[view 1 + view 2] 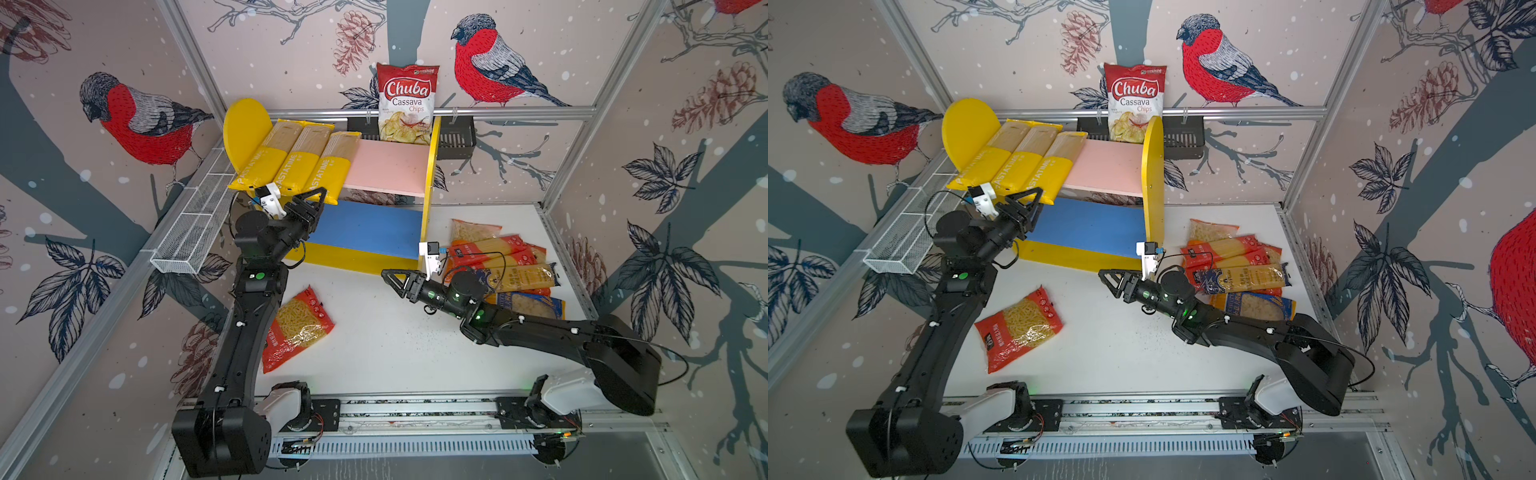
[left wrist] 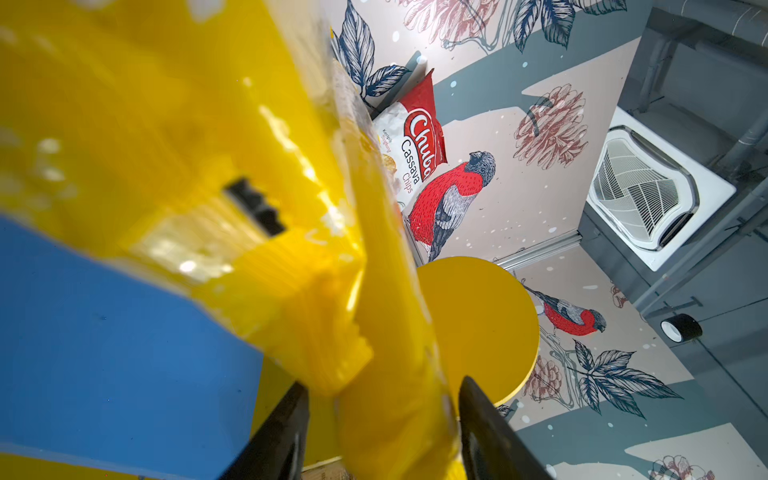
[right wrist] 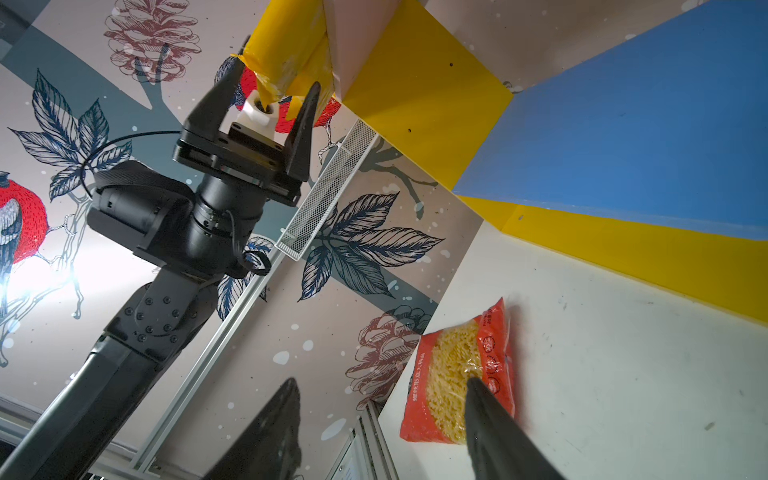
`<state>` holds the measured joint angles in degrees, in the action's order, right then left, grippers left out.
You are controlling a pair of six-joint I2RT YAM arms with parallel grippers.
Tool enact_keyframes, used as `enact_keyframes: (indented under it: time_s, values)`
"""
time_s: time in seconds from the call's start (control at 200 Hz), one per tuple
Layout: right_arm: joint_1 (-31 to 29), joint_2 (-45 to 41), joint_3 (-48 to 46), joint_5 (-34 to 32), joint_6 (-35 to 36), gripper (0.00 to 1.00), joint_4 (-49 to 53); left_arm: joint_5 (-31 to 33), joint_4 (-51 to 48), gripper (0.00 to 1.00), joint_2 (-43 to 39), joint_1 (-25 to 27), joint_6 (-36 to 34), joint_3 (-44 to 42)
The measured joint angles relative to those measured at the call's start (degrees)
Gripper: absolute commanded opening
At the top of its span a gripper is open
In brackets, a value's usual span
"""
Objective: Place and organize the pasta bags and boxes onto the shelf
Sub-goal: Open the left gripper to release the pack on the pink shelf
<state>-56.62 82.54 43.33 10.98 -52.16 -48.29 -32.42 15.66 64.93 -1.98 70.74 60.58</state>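
1. White worktop (image 1: 395, 345) between walls with a bird pattern carries the shelf (image 1: 432, 166) at the back.
2. Three yellow packs (image 1: 291, 162) lie side by side on the shelf's pink board (image 1: 386, 166), at its round-topped side. Their front ends hang over the board's edge.
3. Left gripper (image 1: 321, 194) is at the shelf front, with its jaws apart on both sides of one pack's end, not pressing it.
4. Right gripper (image 1: 385, 275) hovers before the shelf, wide and empty.
5. Red bag (image 1: 297, 328) lies in front of the shelf. In both top views a pile (image 1: 503, 266) of packs lies to its right.
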Motion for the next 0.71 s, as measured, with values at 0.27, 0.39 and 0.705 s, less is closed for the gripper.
enact_keyframes:
  time_s: [0.27,0.39,0.705]
  values:
    - [-0.3,0.0,0.4,-0.2,1.0,0.63,0.4,0.8,3.1,0.18,3.2,1.0,2.3,2.5]
    - [-0.4,-0.3,0.4,-0.4,1.2,0.63,0.8,1.2,3.7,0.13,4.2,1.1,2.8,2.9]
    - [-0.4,-1.0,-0.2,-1.0,1.4,0.63,1.0,4.1,5.5,0.1,5.2,1.8,4.5,2.9]
